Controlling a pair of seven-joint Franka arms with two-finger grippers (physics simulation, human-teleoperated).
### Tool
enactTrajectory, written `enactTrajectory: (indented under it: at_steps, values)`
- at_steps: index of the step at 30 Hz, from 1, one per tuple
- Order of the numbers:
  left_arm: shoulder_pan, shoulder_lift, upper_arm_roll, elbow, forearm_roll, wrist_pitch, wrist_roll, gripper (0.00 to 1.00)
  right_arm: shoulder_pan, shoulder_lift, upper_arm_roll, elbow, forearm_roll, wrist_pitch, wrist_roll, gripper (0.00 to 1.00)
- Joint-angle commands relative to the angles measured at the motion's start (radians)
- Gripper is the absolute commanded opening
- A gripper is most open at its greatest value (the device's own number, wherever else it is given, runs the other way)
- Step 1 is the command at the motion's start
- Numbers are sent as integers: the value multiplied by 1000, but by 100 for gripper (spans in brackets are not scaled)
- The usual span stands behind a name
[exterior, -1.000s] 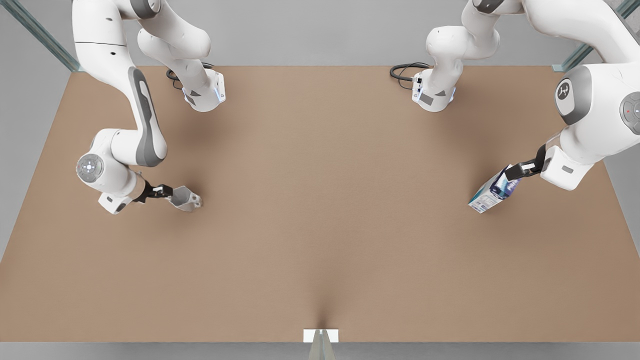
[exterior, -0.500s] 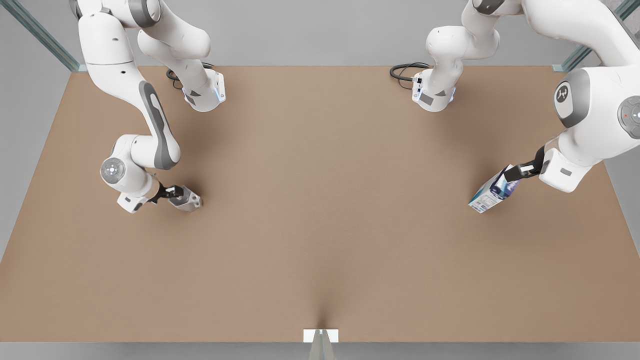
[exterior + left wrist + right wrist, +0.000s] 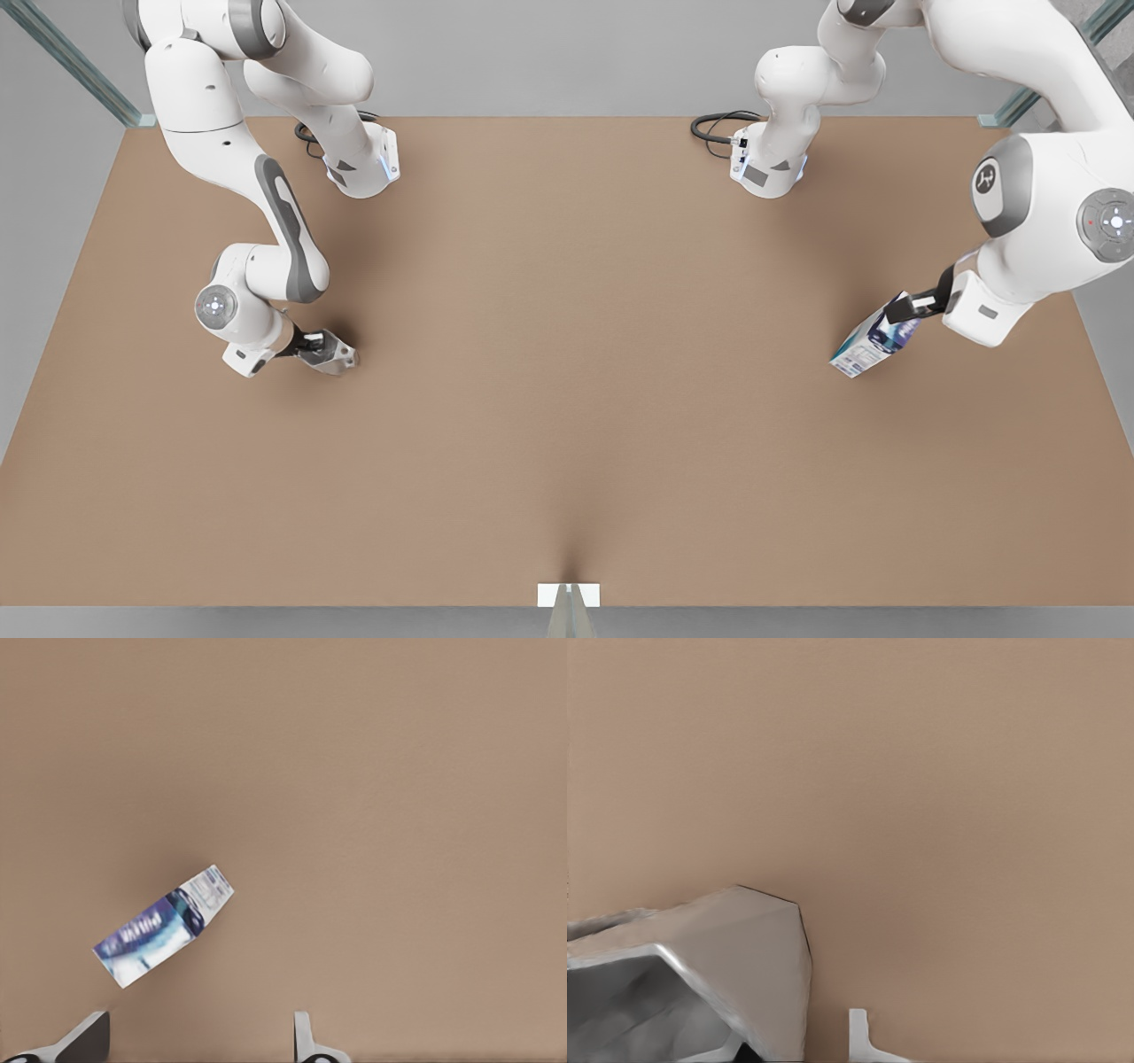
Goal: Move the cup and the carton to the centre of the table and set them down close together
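Observation:
The white and blue carton (image 3: 870, 342) stands on the brown table (image 3: 567, 372) at the front view's right. My left gripper (image 3: 904, 307) hovers at its gabled top, open. In the left wrist view the carton (image 3: 164, 926) lies beyond the two spread fingertips (image 3: 303, 1032), which do not touch it. The faceted grey cup (image 3: 334, 352) sits at the front view's left. My right gripper (image 3: 306, 344) is at its rim, open. In the right wrist view one finger (image 3: 858, 1029) stands just outside the cup's wall (image 3: 749, 966); the other finger is hidden behind the cup.
Both arm bases (image 3: 363, 168) (image 3: 766, 168) with black cables stand at the table's far edge. A small white bracket (image 3: 568, 595) sits at the middle of the near edge. Open brown tabletop stretches between cup and carton.
The right arm has swung in toward the cup, bringing its gripper closer over the rim. The left arm's wrist shifted slightly toward the carton. Cup and carton have not moved.

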Motion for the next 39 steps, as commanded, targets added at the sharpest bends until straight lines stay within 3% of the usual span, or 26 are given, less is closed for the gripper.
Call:
enactTrajectory:
  at_steps: [1, 11, 20, 28, 39]
  values:
    - [0, 0, 0, -1, 0, -2, 0, 100, 0, 0, 0, 2, 0, 0, 0, 21]
    - [0, -11, 0, -19, 0, 2, 3, 100, 8, 0, 3, 11, 0, -6, 1, 21]
    - [8, -14, 2, -34, 4, -3, 155, 100, 98, 0, 63, 160, 12, -117, 181, 21]
    - [9, -51, 64, -278, 15, 252, 808, 100, 158, 133, 189, 428, 34, -226, 495, 21]
    - [40, -45, 83, -459, 15, 388, 825, 100, 405, 479, 169, 917, 89, -267, 772, 21]
